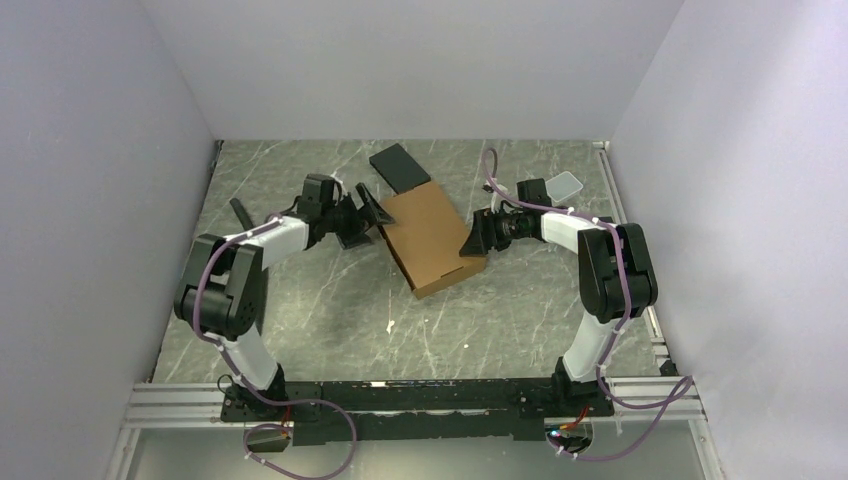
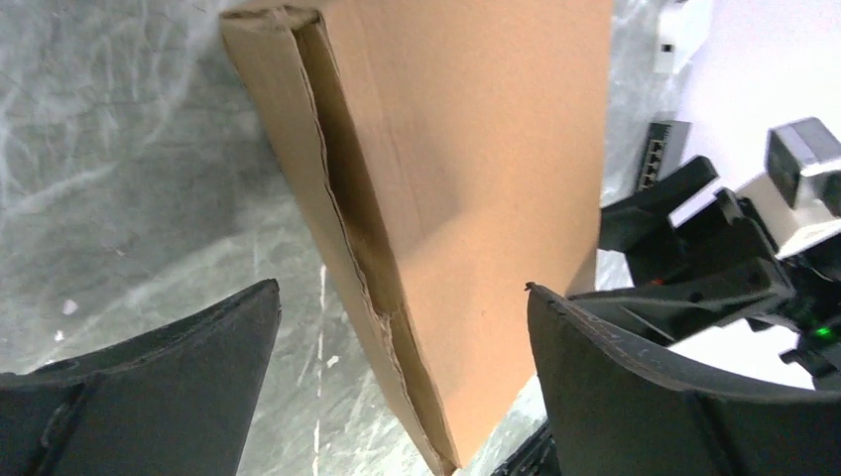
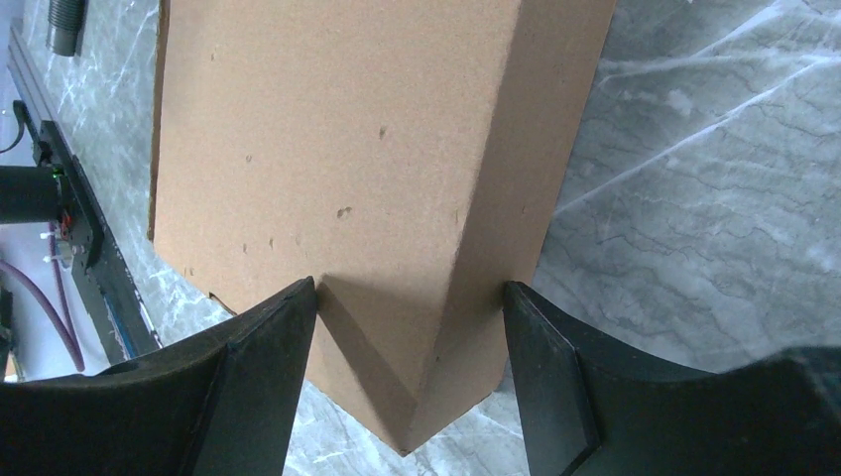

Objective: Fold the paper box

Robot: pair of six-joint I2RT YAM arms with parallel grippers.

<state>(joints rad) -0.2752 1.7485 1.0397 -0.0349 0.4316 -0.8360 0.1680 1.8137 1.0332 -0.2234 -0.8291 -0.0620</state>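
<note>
The table [image 1: 330, 310] was grey marbled stone, walled in pale on three sides. On its middle lay the box [image 1: 430, 235], brown cardboard, closed into a shallow rectangle and turned at an angle, one short end toward my bases. It sat between my two grippers.

My left arm [image 1: 270, 235] reached in from the left and my right arm [image 1: 580, 228] from the right, both low over the table.

My left gripper [image 2: 402, 286] stood released, its fingers spread wide on either side of the box's long left edge. In the wrist view that side wall showed a ragged seam where the panels met, slightly gaping. One finger [image 2: 645, 397] overlapped the top face; I could not tell whether it touched.

My right gripper [image 3: 410, 285] was part open around the box at its right edge. One fingertip was at the top face and the other at the side wall, with a near corner of the box pointing out between them.

A flat black slab [image 1: 400, 167] lay just beside the box's far corner; whether they touched I could not tell.

A small translucent container [image 1: 562, 186] sat near the far right edge of the table, beyond my right arm.
</note>
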